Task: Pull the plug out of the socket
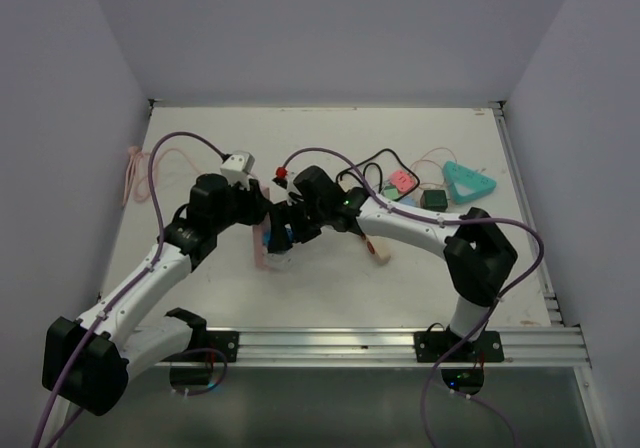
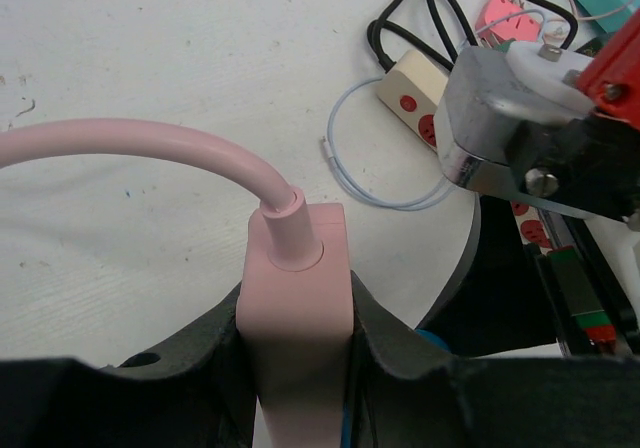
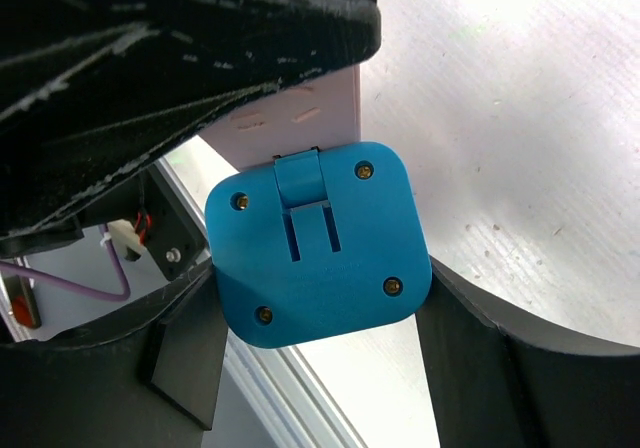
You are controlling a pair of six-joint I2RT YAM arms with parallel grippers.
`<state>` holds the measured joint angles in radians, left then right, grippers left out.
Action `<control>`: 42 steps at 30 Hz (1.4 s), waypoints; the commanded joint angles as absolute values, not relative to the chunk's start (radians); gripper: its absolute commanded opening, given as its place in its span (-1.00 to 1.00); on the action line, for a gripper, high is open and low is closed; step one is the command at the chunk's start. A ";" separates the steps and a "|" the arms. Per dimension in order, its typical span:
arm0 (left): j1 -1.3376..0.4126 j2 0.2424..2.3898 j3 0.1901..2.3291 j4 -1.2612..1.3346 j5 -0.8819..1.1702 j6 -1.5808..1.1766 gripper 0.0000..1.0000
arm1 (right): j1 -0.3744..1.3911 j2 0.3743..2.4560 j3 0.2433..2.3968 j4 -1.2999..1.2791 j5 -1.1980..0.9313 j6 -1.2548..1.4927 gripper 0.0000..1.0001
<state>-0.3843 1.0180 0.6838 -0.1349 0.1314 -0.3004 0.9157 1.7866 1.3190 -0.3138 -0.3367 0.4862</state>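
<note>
the left fingers (image 2: pixel 200 363) are clamped tight on both sides of the pink socket strip (image 2: pixel 300 298). the blue plug (image 3: pixel 315 248) sits plugged into that strip, with the right fingers (image 3: pixel 500 358) partly open on either side of it; i cannot tell if they grip it. beyond the strip, a beige power strip (image 2: pixel 405 88) lies on the desk (image 2: pixel 150 68).

R claw (image 3: pixel 320 293) hugs blue plug (image 3: pixel 318 258), L claw (image 2: pixel 297 363) pink socket (image 2: pixel 297 303); cream strip (image 2: pixel 410 90) + cables (image 2: pixel 374 36) crowd right side; pink cord left.
</note>
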 commanded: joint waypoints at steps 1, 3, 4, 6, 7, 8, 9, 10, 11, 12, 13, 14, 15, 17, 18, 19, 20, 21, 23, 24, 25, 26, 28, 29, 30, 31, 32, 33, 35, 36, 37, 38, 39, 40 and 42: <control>-0.376 1.011 0.739 -0.066 -0.026 -0.311 -1.00 | 0.914 1.698 1.279 -0.310 -0.315 0.450 -1.00; -0.374 1.015 0.735 -0.068 -0.063 -0.311 -1.00 | 0.913 1.678 1.266 -0.310 -0.308 0.437 -1.00; -0.374 1.019 0.729 -0.069 -0.075 -0.310 -1.00 | 0.910 1.672 1.252 -0.317 -0.299 0.425 -1.00; -0.374 1.026 0.723 -0.074 -0.115 -0.307 -1.00 | 0.905 1.641 1.241 -0.327 -0.293 0.416 -1.00; -0.374 1.029 0.715 -0.078 -0.132 -0.302 -1.00 | 0.896 1.629 1.223 -0.330 -0.296 0.410 -1.00; -0.374 1.031 0.712 -0.081 -0.155 -0.296 -1.00 | 0.891 1.606 1.215 -0.331 -0.299 0.405 -1.00; -0.374 1.031 0.707 -0.081 -0.166 -0.292 -1.00 | 0.885 1.592 1.204 -0.336 -0.302 0.403 -1.00; -0.374 1.031 0.700 -0.084 -0.176 -0.278 -1.00 | 0.871 1.579 1.184 -0.340 -0.305 0.397 -1.00; -0.374 1.032 0.696 -0.089 -0.192 -0.272 -1.00 | 0.864 1.553 1.174 -0.342 -0.314 0.391 -1.00; -0.374 1.032 0.692 -0.087 -0.196 -0.258 -1.00 | 0.844 1.539 1.164 -0.345 -0.321 0.390 -1.00; -0.374 1.031 0.690 -0.089 -0.201 -0.253 -1.00 | 0.830 1.526 1.143 -0.350 -0.327 0.385 -1.00; -0.374 1.032 0.690 -0.097 -0.210 -0.253 -1.00 | 0.818 1.510 1.134 -0.354 -0.331 0.379 -1.00; -0.374 1.031 0.690 -0.100 -0.210 -0.252 -1.00 | 0.804 1.482 1.125 -0.362 -0.330 0.373 -1.00; -0.374 1.023 0.695 -0.103 -0.192 -0.255 -1.00 | 0.753 1.438 1.086 -0.380 -0.304 0.359 -1.00; -0.374 1.023 0.702 -0.103 -0.184 -0.259 -1.00 | 0.708 1.390 1.068 -0.388 -0.264 0.354 -1.00; -0.374 1.022 0.706 -0.103 -0.176 -0.261 -1.00 | 0.681 1.367 1.034 -0.390 -0.221 0.353 -1.00; -0.374 1.022 0.710 -0.106 -0.161 -0.262 -1.00 | 0.658 1.347 1.017 -0.391 -0.174 0.350 -1.00; -0.374 1.022 0.718 -0.107 -0.155 -0.270 -1.00 | 0.637 1.324 1.006 -0.405 -0.120 0.342 -1.00; -0.374 1.026 0.727 -0.110 -0.131 -0.273 -1.00 | 0.586 1.289 0.994 -0.449 0.062 0.325 -1.00; -0.374 1.028 0.730 -0.113 -0.121 -0.279 -1.00 | 0.569 1.281 0.989 -0.452 0.115 0.318 -1.00; -0.374 1.029 0.736 -0.114 -0.111 -0.287 -1.00 | 0.536 1.275 0.982 -0.457 0.176 0.319 -1.00; -0.374 1.029 0.738 -0.112 -0.091 -0.290 -1.00 | 0.516 1.275 0.977 -0.454 0.201 0.318 -1.00; -0.374 1.031 0.745 -0.113 -0.071 -0.305 -1.00 | 0.465 1.287 0.977 -0.451 0.241 0.339 -1.00; -0.374 1.029 0.749 -0.115 -0.061 -0.310 -1.00 | 0.448 1.308 0.977 -0.446 0.259 0.345 -1.00; -0.374 1.029 0.755 -0.117 -0.045 -0.314 -1.00 | 0.434 1.322 0.979 -0.440 0.265 0.354 -0.99; -0.374 1.028 0.761 -0.118 -0.037 -0.321 -1.00 | 0.413 1.336 0.985 -0.433 0.273 0.383 -0.98; -0.374 1.025 0.764 -0.123 -0.023 -0.325 -1.00 | 0.404 1.362 0.986 -0.427 0.267 0.393 -0.98; -0.374 1.023 0.770 -0.127 -0.018 -0.328 -1.00 | 0.397 1.376 0.988 -0.416 0.261 0.399 -0.97; -0.374 1.016 0.776 -0.136 -0.005 -0.333 -1.00 | 0.385 1.422 0.991 -0.387 0.261 0.414 -0.93; -0.374 1.012 0.781 -0.141 -0.006 -0.334 -1.00 | 0.382 1.437 0.989 -0.376 0.255 0.416 -0.89; -0.374 1.009 0.785 -0.150 0.023 -0.334 -1.00 | 0.376 1.456 0.991 -0.358 0.250 0.423 -0.83; -0.374 1.008 0.788 -0.153 0.047 -0.336 -1.00 | 0.373 1.471 0.992 -0.351 0.244 0.426 -0.81; -0.374 1.006 0.792 -0.156 0.058 -0.340 -1.00 | 0.373 1.498 0.994 -0.342 0.232 0.426 -0.78; -0.374 1.003 0.792 -0.158 0.067 -0.341 -1.00 | 0.370 1.509 1.005 -0.342 0.229 0.433 -0.68; -0.374 0.996 0.792 -0.160 0.086 -0.344 -1.00 | 0.368 1.520 1.011 -0.342 0.213 0.431 -0.53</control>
<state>-0.3733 1.0359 0.7250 -0.2073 0.0151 -0.3138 0.3759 1.5116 0.9836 -0.3988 0.2173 0.4072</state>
